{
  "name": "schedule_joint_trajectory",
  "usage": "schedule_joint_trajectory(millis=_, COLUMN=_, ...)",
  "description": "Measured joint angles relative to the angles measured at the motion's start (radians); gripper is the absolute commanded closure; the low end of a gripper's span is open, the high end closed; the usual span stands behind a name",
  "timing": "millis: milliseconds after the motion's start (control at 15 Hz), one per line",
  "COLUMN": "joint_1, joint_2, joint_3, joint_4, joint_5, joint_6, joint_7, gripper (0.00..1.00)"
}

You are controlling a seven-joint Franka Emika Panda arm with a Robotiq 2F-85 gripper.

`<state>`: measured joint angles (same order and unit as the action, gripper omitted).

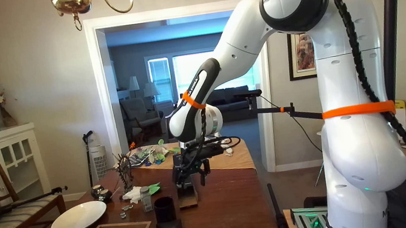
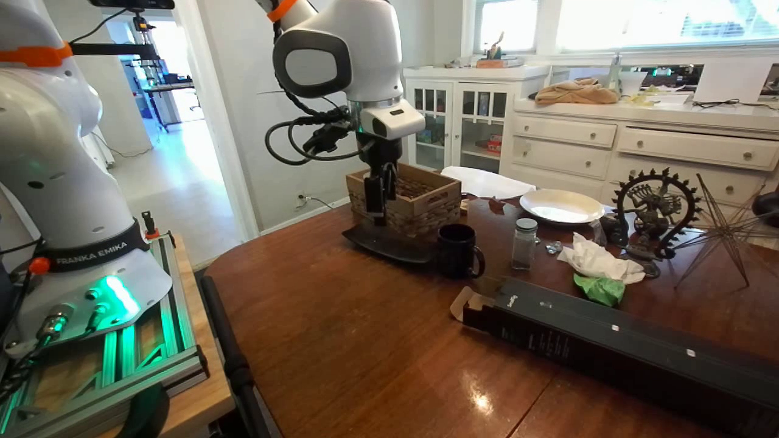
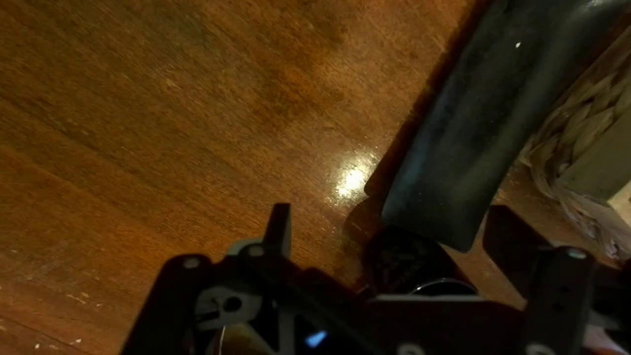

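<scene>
My gripper point(image 1: 191, 182) is open with nothing between its fingers. It points down above the table; it also shows in an exterior view point(image 2: 380, 210) and in the wrist view point(image 3: 389, 209). A black mug point(image 2: 456, 250) stands upright on the table; in the wrist view the mug point(image 3: 409, 256) lies below and between the fingers, partly hidden by the gripper body. A dark, curved, narrow tray point(image 3: 463, 133) lies beside the mug, its end overlapping the mug in the wrist view. The tray point(image 2: 389, 243) sits in front of a woven wooden-rimmed basket point(image 2: 420, 210).
A long black box point(image 2: 608, 331) lies on the table near the mug. A lidded glass jar point(image 2: 524, 244), a white plate point(image 2: 561, 207), crumpled white paper point(image 2: 599, 258), green paper point(image 2: 599, 290), a dark statue point(image 2: 657, 207) and a wire star point(image 2: 727, 231) stand beyond.
</scene>
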<state>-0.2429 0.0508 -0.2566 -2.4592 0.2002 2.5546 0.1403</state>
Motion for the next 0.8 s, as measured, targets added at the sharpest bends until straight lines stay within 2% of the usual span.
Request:
schedule_joint_trajectory(millis=467, joint_1=0.006, joint_2=-0.004, joint_3=0.022, joint_4=0.002, joint_5=-0.013, joint_6=-0.003, joint_7=-0.024, gripper=0.00)
schedule_joint_trajectory(millis=800, joint_1=0.005, joint_2=-0.010, joint_3=0.022, joint_4=0.015, joint_5=-0.028, joint_6=-0.070, joint_7=-0.162, gripper=0.00)
